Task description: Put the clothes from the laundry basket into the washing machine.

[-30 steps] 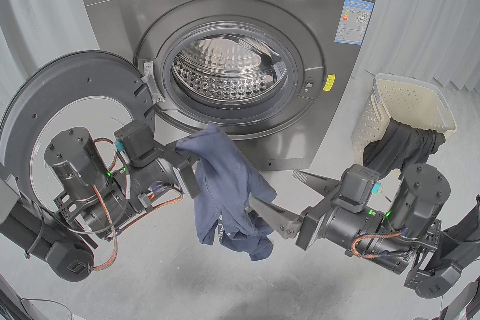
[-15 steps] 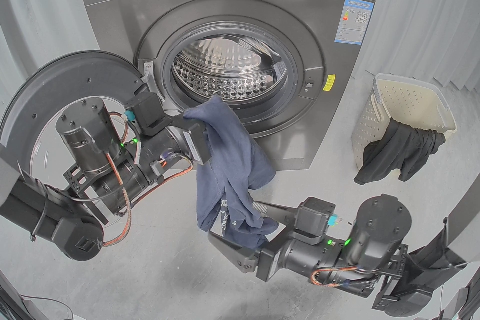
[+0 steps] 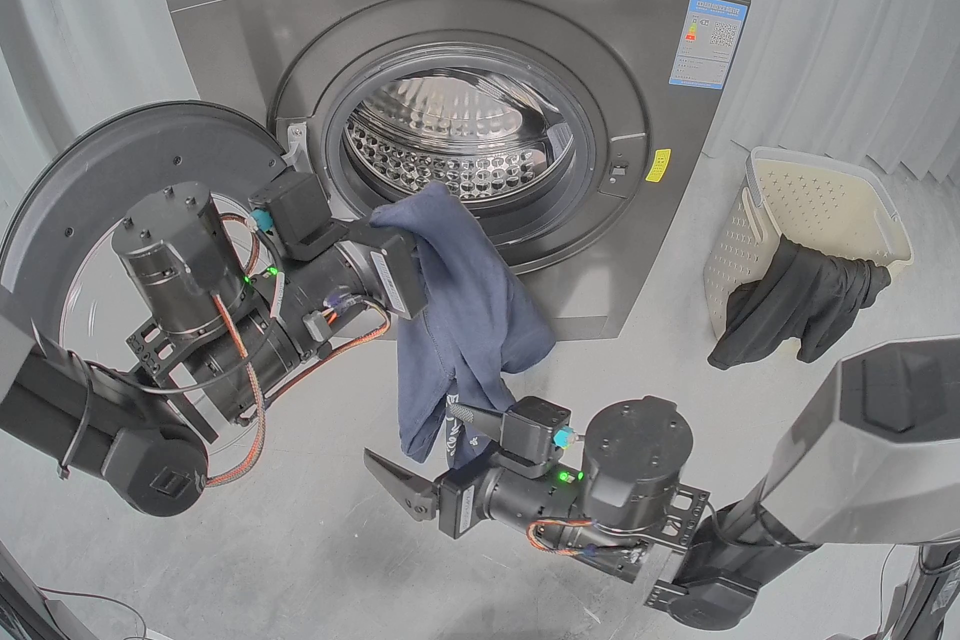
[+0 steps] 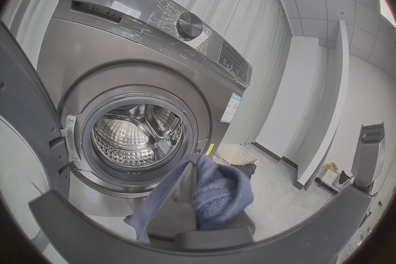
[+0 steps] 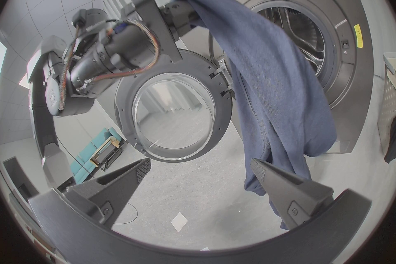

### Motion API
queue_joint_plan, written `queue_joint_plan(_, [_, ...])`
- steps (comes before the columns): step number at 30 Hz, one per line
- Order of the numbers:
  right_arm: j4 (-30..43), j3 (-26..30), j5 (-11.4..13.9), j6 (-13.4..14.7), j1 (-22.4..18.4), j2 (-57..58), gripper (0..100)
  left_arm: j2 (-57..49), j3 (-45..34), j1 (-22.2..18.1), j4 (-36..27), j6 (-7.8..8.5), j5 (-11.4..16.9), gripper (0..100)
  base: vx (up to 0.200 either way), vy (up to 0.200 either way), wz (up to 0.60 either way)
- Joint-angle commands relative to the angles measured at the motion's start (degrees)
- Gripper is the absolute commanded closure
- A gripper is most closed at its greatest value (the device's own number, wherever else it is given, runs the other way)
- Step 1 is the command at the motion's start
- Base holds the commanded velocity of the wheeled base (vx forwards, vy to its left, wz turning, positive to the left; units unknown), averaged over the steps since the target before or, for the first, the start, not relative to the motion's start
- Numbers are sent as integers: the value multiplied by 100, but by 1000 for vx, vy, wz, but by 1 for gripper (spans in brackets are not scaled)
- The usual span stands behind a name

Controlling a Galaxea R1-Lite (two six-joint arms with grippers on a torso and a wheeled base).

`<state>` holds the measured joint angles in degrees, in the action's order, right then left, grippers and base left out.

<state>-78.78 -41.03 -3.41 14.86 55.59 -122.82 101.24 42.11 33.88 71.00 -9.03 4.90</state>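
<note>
A blue garment point(image 3: 465, 302) hangs from my left gripper point(image 3: 402, 244), which is shut on its top end just below and left of the washing machine's open drum point(image 3: 455, 132). In the left wrist view the blue garment point(image 4: 222, 190) bunches over the left gripper point(image 4: 194, 182), with the drum point(image 4: 132, 133) ahead. My right gripper point(image 3: 432, 454) is open low over the floor by the garment's hanging end, one finger in front of the cloth. In the right wrist view the right gripper point(image 5: 202, 178) holds nothing and the garment point(image 5: 268, 83) hangs beside one finger point(image 5: 288, 190).
The round washer door point(image 3: 150, 162) stands swung open at the left, behind my left arm. A cream laundry basket point(image 3: 830, 202) sits on the floor at the right of the machine, with a black garment point(image 3: 800, 302) draped over its front rim. Grey floor lies in front.
My left gripper has risen with the blue garment toward the drum opening. My right arm has swung down and left, its open gripper now beside the garment's lower end.
</note>
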Motion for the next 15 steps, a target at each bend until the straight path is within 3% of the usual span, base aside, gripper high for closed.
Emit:
queue_joint_plan(1, [73,-590,-1,-27,-162,-559,0,-87,-1,31,-42,-2,-68,100,0,0,0])
queue_joint_plan(11, [618,-1504,113,-36,-549,-928,0,-122,-1,101,-112,-2,-95,100,0,0,0])
queue_joint_plan(15, [662,-1601,113,-36,-655,-1016,0,-184,-1,101,-121,-2,-95,100,0,0,0])
